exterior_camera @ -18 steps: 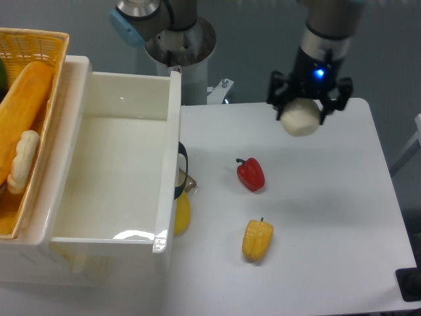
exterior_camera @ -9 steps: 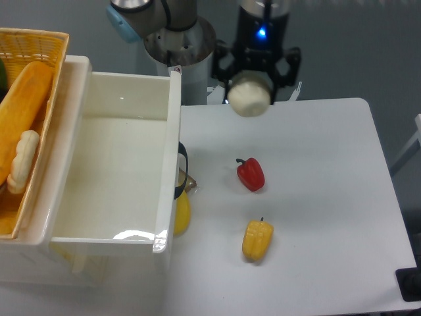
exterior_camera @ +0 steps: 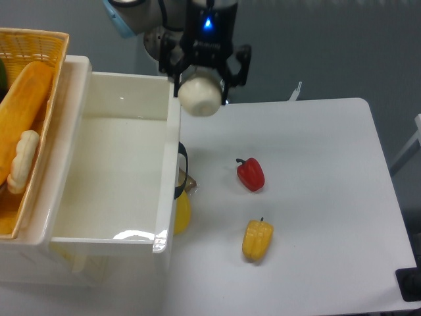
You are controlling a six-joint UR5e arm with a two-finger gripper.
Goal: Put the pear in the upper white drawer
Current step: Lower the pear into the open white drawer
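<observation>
My gripper (exterior_camera: 201, 92) is shut on the pear (exterior_camera: 200, 97), a pale cream round fruit, and holds it in the air just right of the far right corner of the upper white drawer (exterior_camera: 66, 227). The drawer is a large glossy white box with tall walls on the left, and its inside is bare. The pear hangs well above the table, next to the drawer's right wall (exterior_camera: 169, 164).
A red pepper (exterior_camera: 250, 174) and a yellow bell pepper (exterior_camera: 257, 239) lie on the white table (exterior_camera: 316, 197). A yellow wicker basket (exterior_camera: 20, 118) with bread and other food sits left of the drawer. A yellow object is tucked under the drawer's right wall.
The gripper has carried the pear leftward from above the table's far right to the drawer's far right corner. Nothing else has moved.
</observation>
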